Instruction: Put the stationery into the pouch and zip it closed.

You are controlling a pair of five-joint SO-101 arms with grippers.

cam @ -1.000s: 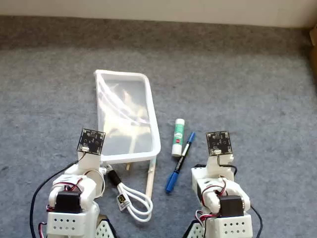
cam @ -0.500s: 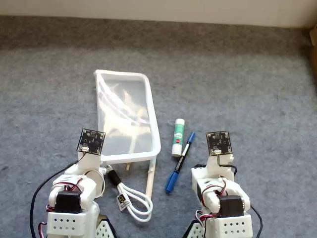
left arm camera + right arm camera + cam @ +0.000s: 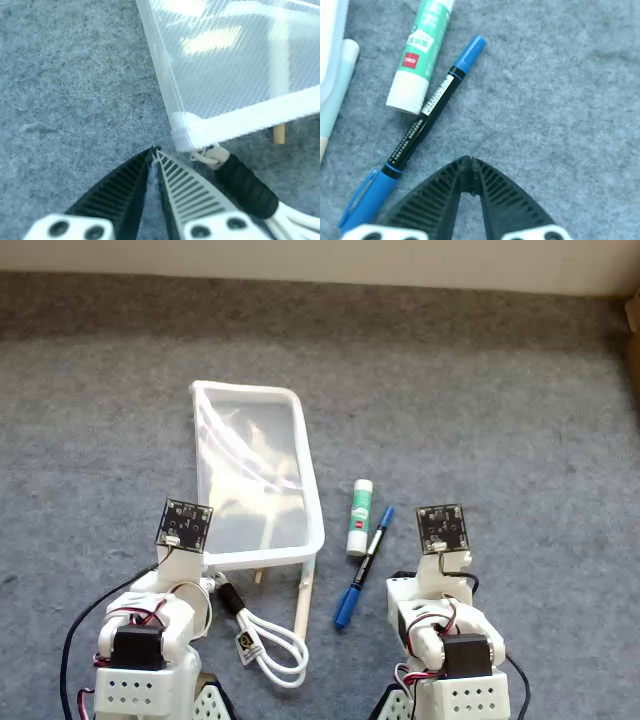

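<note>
Office-like desk setup: grey felt mat [image 3: 500, 390] beside a pale wall [image 3: 300, 258].

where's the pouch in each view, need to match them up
High view: pouch lies flat left of centre, left of the glue stick.
Left wrist view: pouch, its near corner just ahead of the left end effector.
Right wrist view: a strip of pouch at the frame edge, left of the glue stick.
Shared landmark, high and right wrist views: the glue stick beside the pouch.
</note>
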